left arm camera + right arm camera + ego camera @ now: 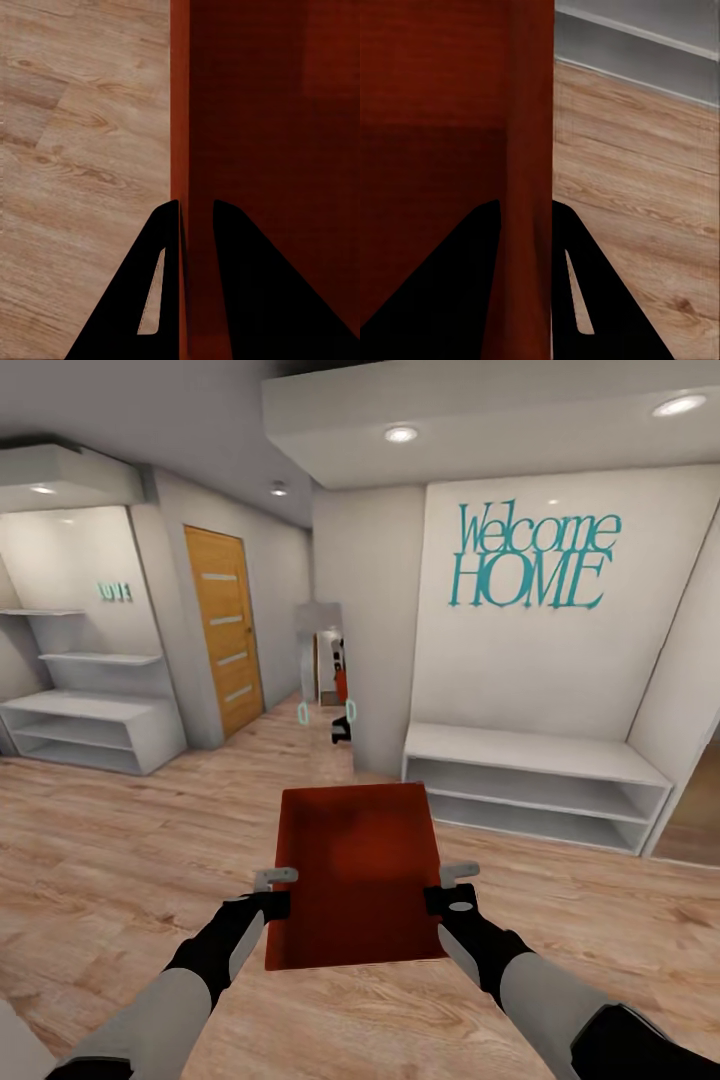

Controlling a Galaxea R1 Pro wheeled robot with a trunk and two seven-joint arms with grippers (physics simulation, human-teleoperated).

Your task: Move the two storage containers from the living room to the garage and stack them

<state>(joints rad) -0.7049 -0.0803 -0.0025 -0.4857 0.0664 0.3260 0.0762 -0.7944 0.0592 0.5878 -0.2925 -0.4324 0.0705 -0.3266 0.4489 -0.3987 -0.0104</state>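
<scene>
Here is the orange-red storage container [355, 870], carried out in front of the robot, clear of the light wood plank floor [120, 860], long axis pointing ahead toward a hallway. The left gripper [272, 892] pinches the left long wall, one finger inside the bin and one outside, and the left wrist view confirms it: the two dark fingers [127, 300] straddle the thin red wall with a gap on the inner side. The right gripper [452, 888] does the same on the opposite wall, fingers [450, 292] clamped either side of that rim. The bin itself holds nothing that I can see, just a bare red base. It looks like stiff, light plastic with low straight walls, so it should carry easily, but those walls are smooth and thin, and a pinch grip near the rear end leaves the front overhanging; I would judge it could tilt or slip if the arms drift apart or together. Holding both long walls, level and matched, seems the right way. Ahead stand a white wall with teal "Welcome HOME" lettering [530, 555], a low white shelf bench [540, 755] beneath it, a wooden door [222, 630] to the left, and white shelving [90, 710] beyond. This is indoors on wood flooring, so the garage is yet to come.
</scene>
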